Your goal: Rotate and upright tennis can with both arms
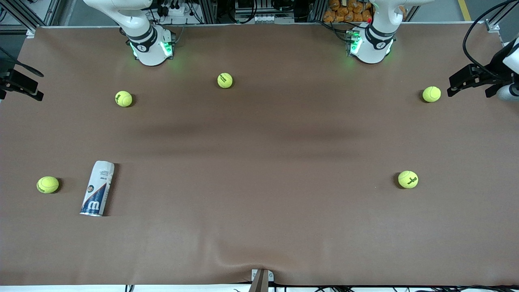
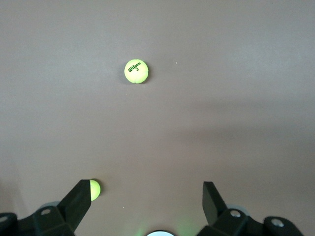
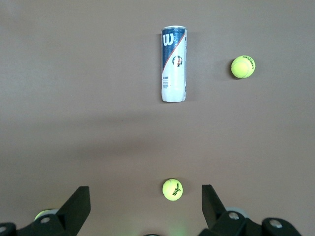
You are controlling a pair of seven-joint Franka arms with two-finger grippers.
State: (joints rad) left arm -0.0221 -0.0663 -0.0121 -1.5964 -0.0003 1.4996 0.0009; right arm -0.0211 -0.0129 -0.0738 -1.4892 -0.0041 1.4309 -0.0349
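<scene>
Nothing has been grasped yet, so the job looks to be at its very start. The tennis can [image 1: 97, 188] lies flat on the tabletop [image 1: 259, 142] in the lower left of the front view, toward the right arm's end. Its dark-blue logo end is nearer the front camera and its white end points up toward the arm bases. A tennis ball [image 1: 48, 184] sits just beside it, apart from it, and another ball [image 1: 123, 98] lies higher in the frame, closer to the right arm's base.

The first real step is probably a reach by the right arm, whose base stands closest to the can. That calls for bringing the hand down over the lying tube and lining the fingers across its narrow width. The nearby ball should be left undisturbed. The left arm would have to cross most of the tabletop to help turn and stand the can.

The right hand [image 3: 145, 209] hangs high over the tabletop with its fingers spread wide apart, holding and touching nothing. The can shows in the upper middle of its wrist view. The left hand [image 2: 147, 204] is likewise wide apart and empty, with only two balls in its view.
</scene>
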